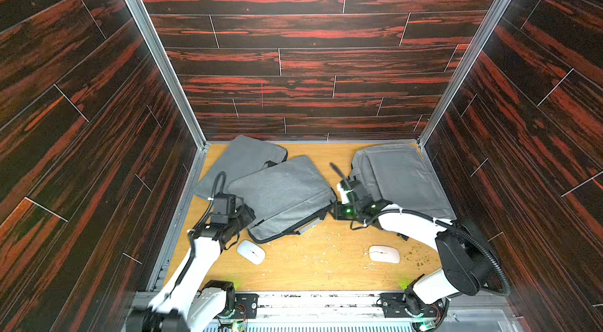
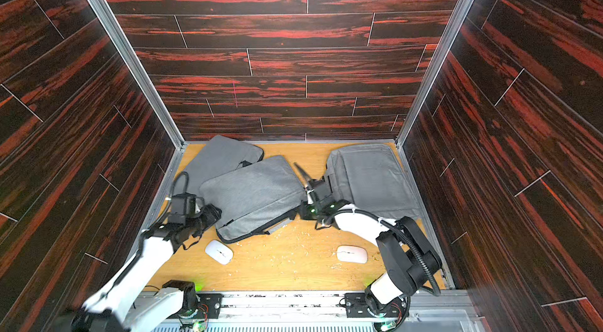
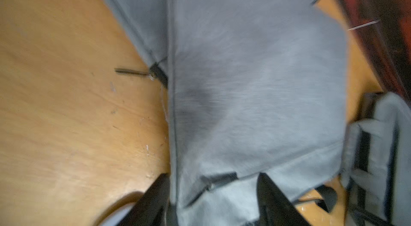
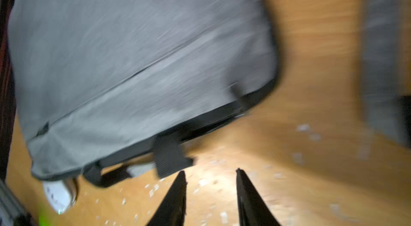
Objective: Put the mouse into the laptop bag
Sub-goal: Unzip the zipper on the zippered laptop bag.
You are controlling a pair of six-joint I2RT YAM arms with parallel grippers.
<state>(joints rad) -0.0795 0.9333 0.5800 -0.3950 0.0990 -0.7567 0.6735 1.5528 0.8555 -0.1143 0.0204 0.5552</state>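
Grey fabric dominated both top views: a laptop bag (image 1: 280,193) (image 2: 251,193) lay flat on the wooden surface (image 1: 313,268), with the left gripper (image 1: 246,216) at one near corner and the right gripper (image 1: 332,209) at the other. A white mouse (image 1: 250,251) (image 2: 219,251) sat on the surface just back from the left gripper, outside the bag. A second mouse (image 1: 384,254) lay well back from the right gripper, beside its arm.

The left wrist view was blurred. There the left gripper (image 3: 213,175) stood released, its fingers (image 3: 273,198) spread to either side of the bag's edge without pinching it.

The right wrist view was blurred too. The right gripper (image 4: 210,171) was released and empty over crumb-strewn surface, just short of the bag's black strap (image 4: 171,156).
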